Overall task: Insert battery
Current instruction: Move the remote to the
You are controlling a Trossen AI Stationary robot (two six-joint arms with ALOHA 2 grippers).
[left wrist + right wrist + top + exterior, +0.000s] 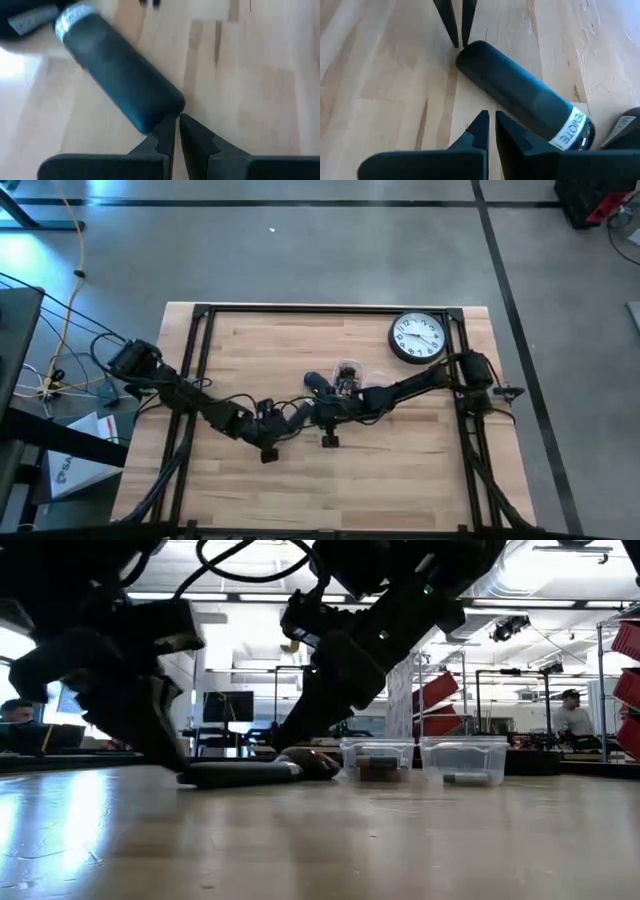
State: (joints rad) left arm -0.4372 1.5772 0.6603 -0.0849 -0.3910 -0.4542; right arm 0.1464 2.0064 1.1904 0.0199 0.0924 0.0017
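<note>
Two pincers met at mid-tabletop. My left pincer (176,131) was clenched, its tips nearly touching and gripping nothing, set just beside the plain rounded end of the dark remote (120,82). My right pincer (491,127) was likewise clenched and empty, its tips close against the remote's side, part-way along its length. The right wrist view showed only the left pincer at that same rounded end, the left fingertips (451,22) meeting the tabletop at the remote's edge. The remote lay flat on the wooden tabletop (400,470), its far end ringed by a white label reading "REMOTE" (571,127); another dark labelled object (624,127) lay touching that end, too cut off to identify. Batteries could be made out in the low view. Beyond the arms, two clear plastic containers (420,760) sat side by side, holding the batteries. A round wall clock (417,338) lay face-up near the tabletop's far right corner.
</note>
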